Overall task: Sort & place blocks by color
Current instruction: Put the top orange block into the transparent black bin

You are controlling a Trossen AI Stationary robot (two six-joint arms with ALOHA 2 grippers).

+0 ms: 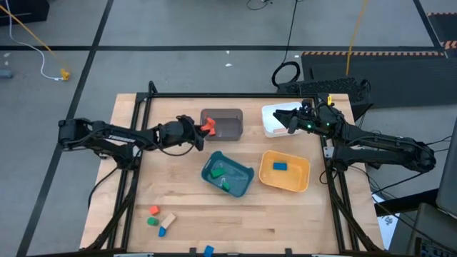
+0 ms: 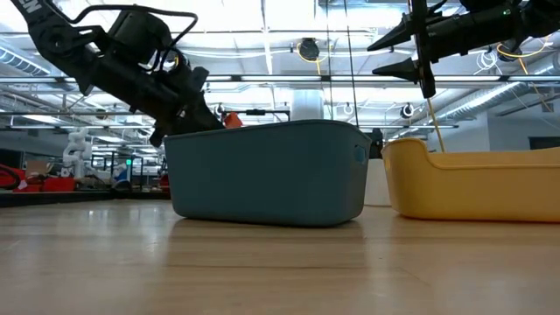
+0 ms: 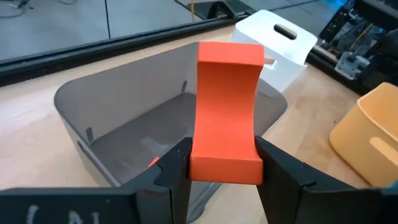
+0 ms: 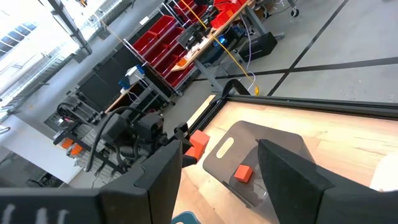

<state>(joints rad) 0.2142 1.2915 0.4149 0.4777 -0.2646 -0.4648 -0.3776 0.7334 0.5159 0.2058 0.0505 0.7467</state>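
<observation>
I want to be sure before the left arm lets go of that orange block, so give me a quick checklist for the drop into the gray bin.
1. Grip: left gripper is shut on the orange block: ok.
2. Position: in the high view the block sits at the gray bin's left rim, not clearly inside: cannot tell.
3. Colour match: an orange cube already lies in the gray bin: ok.
4. Right gripper is open over the white bin, clear of the drop: ok.
5. Blocks left near the table's front edge: not ok, sorting is unfinished.
</observation>
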